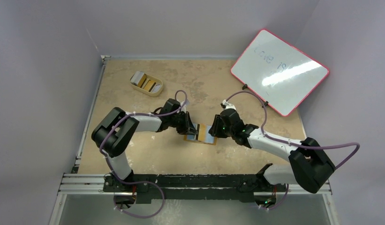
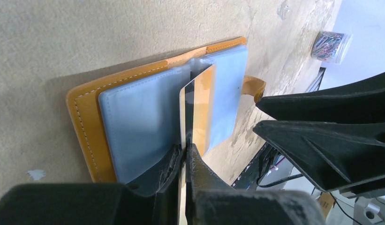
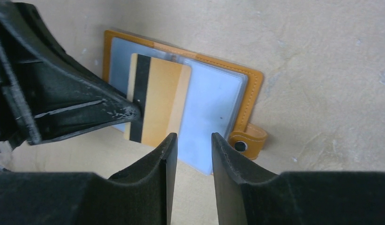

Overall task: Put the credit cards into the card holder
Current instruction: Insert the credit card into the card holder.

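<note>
One tan table [image 1: 134, 154]; one pink-framed whiteboard [image 1: 279, 70] at far right. Two grippers meeting mid-table: left gripper [image 2: 184, 154] clamped on one gold card [image 3: 162, 98], right gripper [image 3: 194, 140] parted, holding nothing. One card holder [image 3: 218, 98] lying open beneath, card over its middle. One cream tray [image 1: 134, 83] far left; cards [image 1: 146, 83] inside, number unclear.

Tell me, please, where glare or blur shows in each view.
Top view: glare streaks the whiteboard, its writing faint. Left wrist: the left gripper looks soft, the upper right corner overexposed. Right wrist: wallet sharp, right gripper sharp too.
</note>
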